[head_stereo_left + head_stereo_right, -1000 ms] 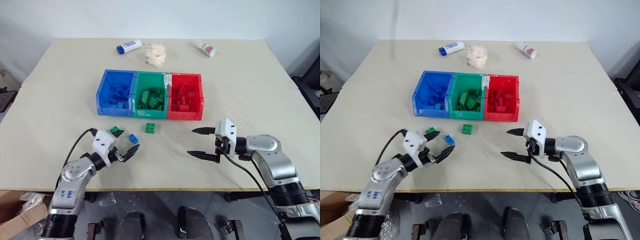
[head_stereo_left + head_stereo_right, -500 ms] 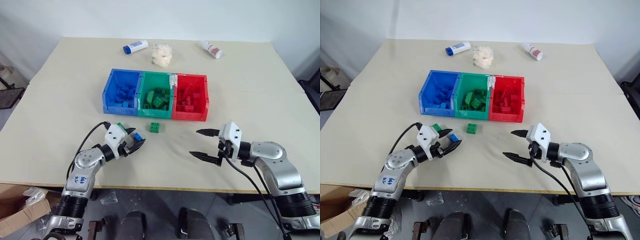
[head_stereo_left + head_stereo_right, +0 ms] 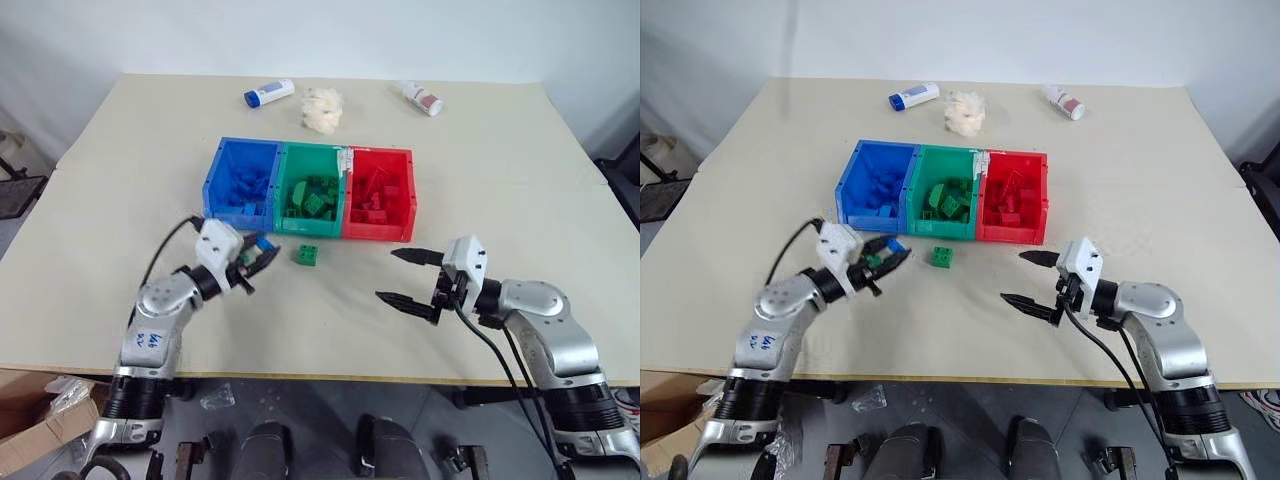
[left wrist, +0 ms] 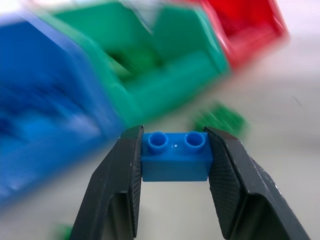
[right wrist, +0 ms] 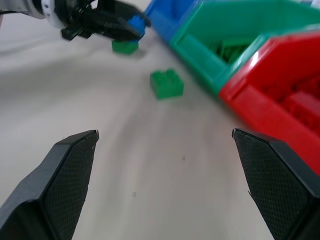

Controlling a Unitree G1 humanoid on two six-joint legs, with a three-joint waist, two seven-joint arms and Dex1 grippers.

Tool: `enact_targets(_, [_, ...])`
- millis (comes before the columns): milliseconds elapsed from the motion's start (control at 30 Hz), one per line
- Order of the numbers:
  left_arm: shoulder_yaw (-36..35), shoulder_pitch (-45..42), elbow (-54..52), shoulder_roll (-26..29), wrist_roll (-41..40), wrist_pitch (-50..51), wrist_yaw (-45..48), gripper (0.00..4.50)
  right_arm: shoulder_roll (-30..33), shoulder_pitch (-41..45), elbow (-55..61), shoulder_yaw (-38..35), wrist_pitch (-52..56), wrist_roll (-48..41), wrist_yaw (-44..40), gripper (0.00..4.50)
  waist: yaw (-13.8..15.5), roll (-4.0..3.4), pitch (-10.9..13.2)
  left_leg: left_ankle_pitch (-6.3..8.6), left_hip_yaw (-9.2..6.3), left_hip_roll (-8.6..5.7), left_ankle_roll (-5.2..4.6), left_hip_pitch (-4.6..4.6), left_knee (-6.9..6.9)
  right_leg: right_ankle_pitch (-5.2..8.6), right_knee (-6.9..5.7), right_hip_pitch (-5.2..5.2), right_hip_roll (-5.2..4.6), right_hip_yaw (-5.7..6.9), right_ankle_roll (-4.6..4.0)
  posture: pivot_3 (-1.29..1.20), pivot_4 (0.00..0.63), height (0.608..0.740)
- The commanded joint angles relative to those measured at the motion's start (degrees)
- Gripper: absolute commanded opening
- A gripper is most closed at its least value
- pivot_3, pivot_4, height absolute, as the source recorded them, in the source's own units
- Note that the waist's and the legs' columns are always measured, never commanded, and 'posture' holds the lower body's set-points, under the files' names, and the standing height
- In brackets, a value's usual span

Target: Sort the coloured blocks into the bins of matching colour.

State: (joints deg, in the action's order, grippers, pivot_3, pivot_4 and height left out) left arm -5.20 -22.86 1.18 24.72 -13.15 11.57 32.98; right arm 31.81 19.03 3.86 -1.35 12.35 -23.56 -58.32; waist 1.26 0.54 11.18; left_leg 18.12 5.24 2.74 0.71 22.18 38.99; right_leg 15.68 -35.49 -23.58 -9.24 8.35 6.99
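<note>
The three joined bins stand mid-table: blue (image 3: 240, 185), green (image 3: 312, 190) and red (image 3: 380, 195), each holding several blocks of its own colour. My left gripper (image 3: 262, 252) is shut on a blue block (image 4: 175, 160), held a little above the table just in front of the blue bin. One green block (image 3: 307, 255) lies loose in front of the green bin. A second green block (image 5: 125, 46) lies under the left gripper. My right gripper (image 3: 386, 275) hovers open and holding nothing, in front of the red bin.
Along the table's far edge lie a white bottle with a blue cap (image 3: 268, 93), a white fluffy wad (image 3: 322, 108) and a white bottle with a red label (image 3: 420, 97). The table's front edge runs just behind both arms.
My left gripper has shut on the blue block and lifted it off the table, moving toward the blue bin. The right gripper stays open and has hardly moved.
</note>
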Motion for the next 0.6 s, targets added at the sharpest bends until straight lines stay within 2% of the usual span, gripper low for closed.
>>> enact_targets(33, [-3.6,-6.4,4.4,1.4,-0.1,-0.6,-2.8,1.48,-3.4,3.8,-0.5,-3.9,-1.5,-3.3,3.7,4.5,0.0,0.0,0.0,0.0,0.01,0.0,0.0,0.0,0.0,0.0,-0.01,0.0,0.0,0.0,0.0,0.0,0.15,0.74])
enact_targets(133, [-3.9,-11.7,11.5,1.7,0.9,-3.3,-3.2,1.48,-5.3,5.8,-2.0,-4.6,-1.8,-3.3,5.1,4.5,0.1,0.0,0.0,0.0,0.01,0.0,0.0,0.0,0.01,0.0,-0.01,0.0,0.02,0.0,0.01,0.0,0.15,0.74])
enact_targets(200, [-4.0,-16.2,19.3,1.3,2.3,-6.5,-4.8,2.21,-5.6,6.1,-2.3,-4.0,-2.1,-2.8,5.0,4.5,0.1,0.0,0.0,0.01,0.01,-0.01,-0.01,0.01,-0.02,-0.02,0.05,0.01,0.01,0.01,0.03,0.0,0.15,0.74])
enact_targets(333, [-2.7,-20.9,29.5,0.6,3.5,-11.2,-3.5,3.35,-6.2,6.2,-2.1,-3.5,-2.2,-2.8,5.0,4.5,-0.1,0.0,0.0,0.03,0.06,-0.05,-0.04,0.09,-0.02,-0.06,0.17,-0.01,0.02,0.01,0.12,0.0,0.15,0.74])
enact_targets(433, [-1.8,-21.4,30.9,0.4,2.6,-12.3,0.2,4.31,-6.2,6.2,-1.8,-3.1,-2.0,-2.8,4.7,4.5,-0.3,0.0,0.0,0.03,0.07,-0.05,-0.04,0.09,-0.03,-0.07,0.18,-0.01,0.03,0.01,0.12,0.0,0.15,0.74])
enact_targets(467, [-2.0,-20.7,29.4,0.8,1.9,-11.9,1.5,4.48,-6.1,6.1,-1.6,-3.2,-2.0,-2.9,4.6,4.5,-0.3,0.0,0.0,0.03,0.08,-0.05,-0.04,0.09,-0.03,-0.07,0.17,-0.02,0.03,0.01,0.12,0.0,0.15,0.74])
enact_targets(600, [-1.2,-16.2,23.6,4.4,2.3,-8.7,5.6,4.48,-5.3,5.9,-1.6,-3.1,-1.5,-3.1,3.5,4.5,-0.9,0.0,0.0,0.03,0.07,-0.04,-0.04,0.1,-0.04,-0.07,0.17,-0.04,0.03,0.0,0.12,0.0,0.15,0.74])
